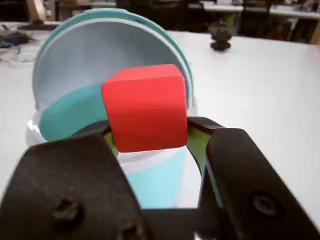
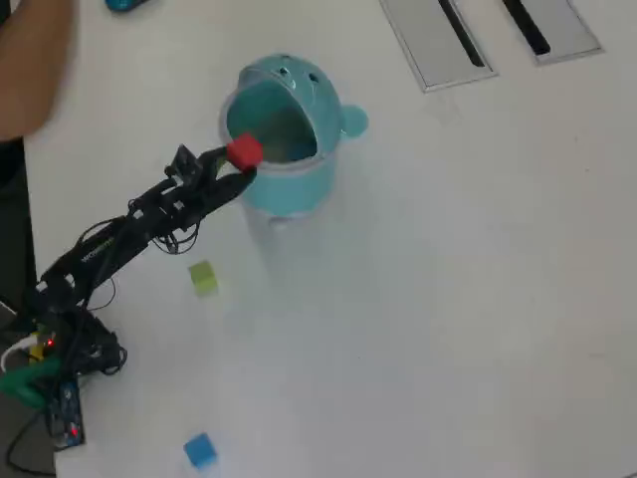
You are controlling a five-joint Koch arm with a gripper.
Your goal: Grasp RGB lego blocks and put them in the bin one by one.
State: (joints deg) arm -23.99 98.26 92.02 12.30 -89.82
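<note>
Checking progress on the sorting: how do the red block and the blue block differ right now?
The red block is held in the gripper, raised at the bin's open mouth; the blue block lies free on the table. In the overhead view, red is beside the bin, while blue sits far off near the bottom edge. Both are small cubes, neither in the bin yet.

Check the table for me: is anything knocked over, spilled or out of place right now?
Nothing stands out. The bin stands upright with its lid swung open, the tool holds the red block at the bin's rim, and the yellow-green block and blue block lie apart on the table.
</note>
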